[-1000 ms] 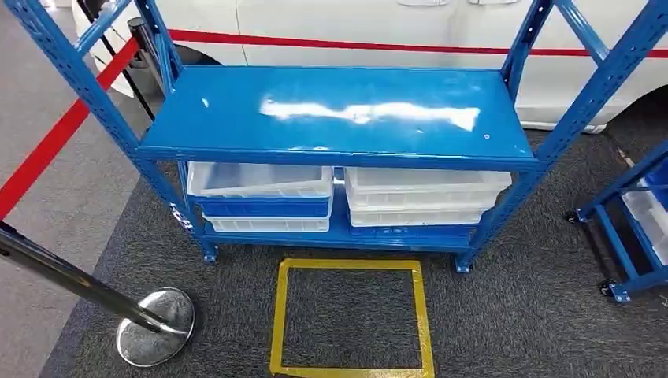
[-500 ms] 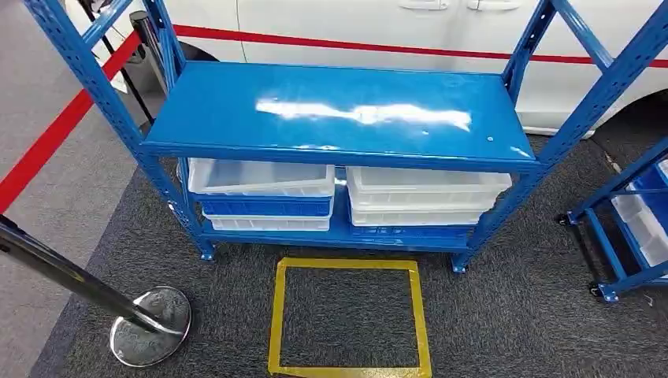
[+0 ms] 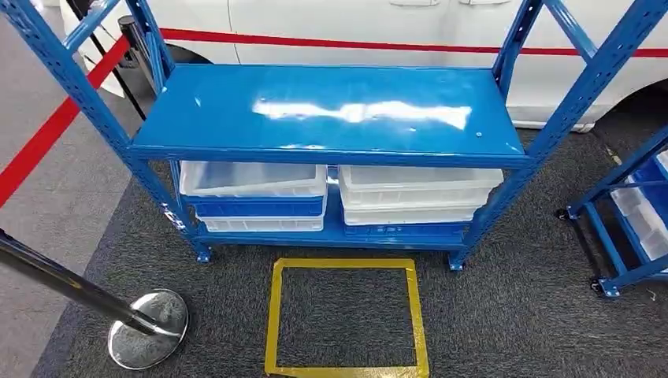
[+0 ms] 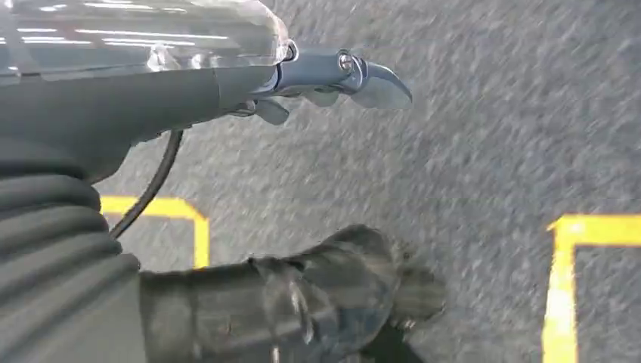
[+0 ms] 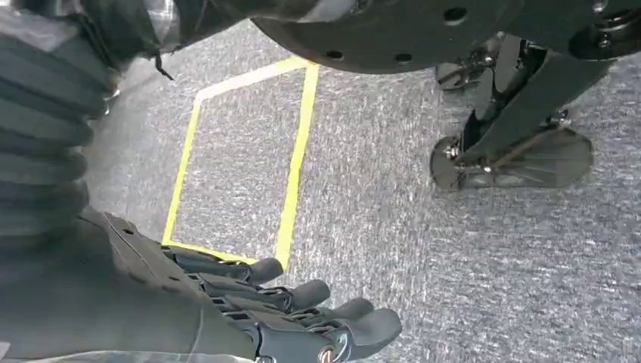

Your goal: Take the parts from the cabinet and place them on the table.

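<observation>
Both hands hang low beside the robot, over grey carpet. The right hand (image 5: pixel 302 318) holds nothing, its fingers extended and a little apart. The left hand (image 4: pixel 332 295) also holds nothing, though that wrist view is blurred; its grey fingers are extended, the hand open.

Well ahead of both hands, and above their level, stands the blue shelving rack (image 3: pixel 327 114) (the cabinet of the task, as I read it). Its upper shelf shows bare blue metal with glare. On the lower shelf sit two stacks of bins: a white bin over a blue one (image 3: pixel 256 193) on the left-hand side, and white bins (image 3: pixel 417 197) on the right-hand side. Whether parts lie inside them cannot be seen from here. A yellow tape square (image 3: pixel 346 319) marks the carpet between the robot and the rack. No desk is in sight.

In my judgement this fits either facing the rack before a reach or standing empty-handed between trips; any pick would call for raising an arm forward to the lower shelf.

No brand, label or legible writing shows.
</observation>
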Available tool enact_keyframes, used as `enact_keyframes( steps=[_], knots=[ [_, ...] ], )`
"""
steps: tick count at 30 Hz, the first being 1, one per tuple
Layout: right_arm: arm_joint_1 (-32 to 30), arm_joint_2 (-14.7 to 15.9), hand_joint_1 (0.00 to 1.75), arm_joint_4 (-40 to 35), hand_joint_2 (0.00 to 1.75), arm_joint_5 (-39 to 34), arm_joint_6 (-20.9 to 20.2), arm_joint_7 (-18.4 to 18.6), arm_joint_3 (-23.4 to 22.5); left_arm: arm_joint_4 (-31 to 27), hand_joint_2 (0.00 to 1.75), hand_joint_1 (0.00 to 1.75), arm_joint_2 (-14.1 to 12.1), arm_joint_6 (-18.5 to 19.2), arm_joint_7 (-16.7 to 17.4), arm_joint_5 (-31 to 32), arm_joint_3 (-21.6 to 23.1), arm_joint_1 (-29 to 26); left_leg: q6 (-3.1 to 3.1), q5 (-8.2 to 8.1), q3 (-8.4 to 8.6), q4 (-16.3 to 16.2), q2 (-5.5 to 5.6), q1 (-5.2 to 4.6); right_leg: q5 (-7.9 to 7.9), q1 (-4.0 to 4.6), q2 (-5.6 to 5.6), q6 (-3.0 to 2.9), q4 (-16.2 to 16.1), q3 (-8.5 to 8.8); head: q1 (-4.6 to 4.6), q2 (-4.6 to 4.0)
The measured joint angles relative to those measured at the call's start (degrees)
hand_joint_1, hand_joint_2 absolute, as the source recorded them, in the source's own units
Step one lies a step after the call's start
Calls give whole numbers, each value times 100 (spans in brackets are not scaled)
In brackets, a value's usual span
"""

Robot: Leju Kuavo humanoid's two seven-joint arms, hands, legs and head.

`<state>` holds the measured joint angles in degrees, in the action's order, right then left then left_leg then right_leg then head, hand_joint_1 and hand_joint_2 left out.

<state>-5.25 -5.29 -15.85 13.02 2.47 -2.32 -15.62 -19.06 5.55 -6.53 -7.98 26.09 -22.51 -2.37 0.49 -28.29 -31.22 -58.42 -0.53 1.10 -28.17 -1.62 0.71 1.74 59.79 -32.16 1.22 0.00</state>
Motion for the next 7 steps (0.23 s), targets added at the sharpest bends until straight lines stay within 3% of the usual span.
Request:
enact_keyframes(
  steps=[7],
  knots=[
    [-86,190,0,-175,0,-506,-76,87,557,-103,0,0,-181,251,308,-1021,814,-230,-33,-6,9,11,0,7,-10,16,-1,-16,4,2,0,0]
  ],
)
